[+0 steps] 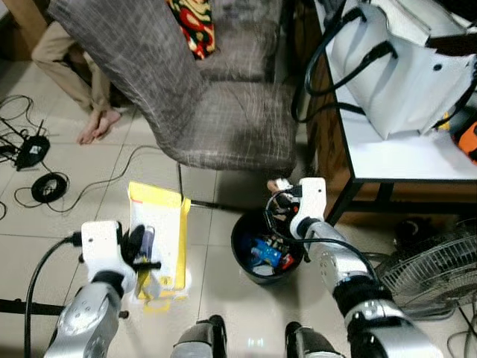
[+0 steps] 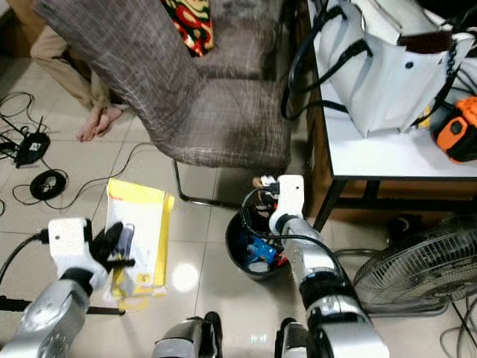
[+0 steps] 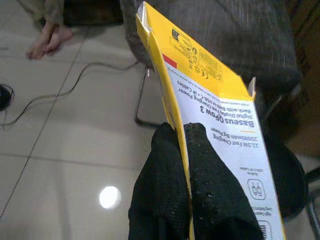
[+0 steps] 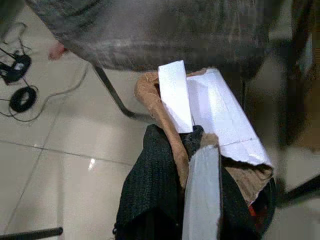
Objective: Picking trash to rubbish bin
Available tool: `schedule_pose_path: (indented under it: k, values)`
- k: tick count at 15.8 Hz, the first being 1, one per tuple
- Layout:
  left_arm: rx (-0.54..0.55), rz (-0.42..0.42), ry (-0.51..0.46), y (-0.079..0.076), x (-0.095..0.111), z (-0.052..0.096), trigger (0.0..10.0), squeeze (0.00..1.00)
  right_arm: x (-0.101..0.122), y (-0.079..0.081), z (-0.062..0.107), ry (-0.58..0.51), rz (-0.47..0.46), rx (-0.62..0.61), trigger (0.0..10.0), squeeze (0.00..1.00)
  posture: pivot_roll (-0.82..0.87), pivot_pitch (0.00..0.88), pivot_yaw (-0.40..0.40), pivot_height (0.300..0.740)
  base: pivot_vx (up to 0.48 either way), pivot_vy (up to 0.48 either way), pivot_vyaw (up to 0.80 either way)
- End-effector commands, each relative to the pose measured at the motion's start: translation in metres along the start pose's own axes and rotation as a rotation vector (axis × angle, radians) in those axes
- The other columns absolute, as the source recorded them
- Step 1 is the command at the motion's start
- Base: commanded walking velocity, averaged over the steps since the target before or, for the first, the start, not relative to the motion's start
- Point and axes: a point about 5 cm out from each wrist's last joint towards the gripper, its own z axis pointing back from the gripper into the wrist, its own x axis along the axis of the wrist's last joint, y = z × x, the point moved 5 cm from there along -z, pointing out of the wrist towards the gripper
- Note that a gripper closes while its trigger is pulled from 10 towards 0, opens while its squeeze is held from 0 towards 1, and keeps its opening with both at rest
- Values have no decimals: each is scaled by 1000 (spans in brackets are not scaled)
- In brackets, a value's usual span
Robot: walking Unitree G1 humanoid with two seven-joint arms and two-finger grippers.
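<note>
My left gripper [image 1: 143, 250] is shut on a flat yellow and white power-bank box [image 1: 160, 242], holding it above the tiled floor to the left of the bin; in the left wrist view the black fingers [image 3: 172, 185] pinch the box [image 3: 220, 125] edge. A round black rubbish bin [image 1: 240, 257] with blue and mixed trash inside stands in front of the chair. My right gripper [image 1: 279, 200] hangs over the bin's far rim, shut on a torn brown and white cardboard piece [image 4: 212, 117].
A grey fabric chair [image 1: 216, 112] stands right behind the bin, its metal leg [image 1: 181, 190] near the box. A white-topped table [image 1: 406, 153] with a bag lies right, a fan [image 1: 432, 272] below. Cables [image 1: 45, 186] and a person's feet [image 1: 98, 125] are at left.
</note>
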Motion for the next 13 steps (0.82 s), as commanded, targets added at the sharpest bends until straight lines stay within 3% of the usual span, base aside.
schedule_pose_path:
  k: [1, 3, 9, 13]
  values:
    - [5, -14, 19, 4, -2, 7, 10000, 0, -8, -1, 0, 25, -9, -14, 10000, 0, 122, 313, 121, 740, 0, 0, 0]
    - [-20, -19, 45, 1, -9, 11, 10000, 0, -12, -6, -3, 64, 17, -42, 10000, 0, 125, 314, 126, 740, 0, 0, 0]
    - [-132, -4, 142, -28, -45, -13, 10000, 0, 0, 1, -10, 53, 1, -56, 10000, 0, 91, 304, 94, 740, 0, 0, 0]
    - [-184, -21, 174, -46, -59, -15, 10000, 0, -12, 0, -8, 92, -86, -55, 10000, 0, 84, 300, 100, 740, 0, 0, 0]
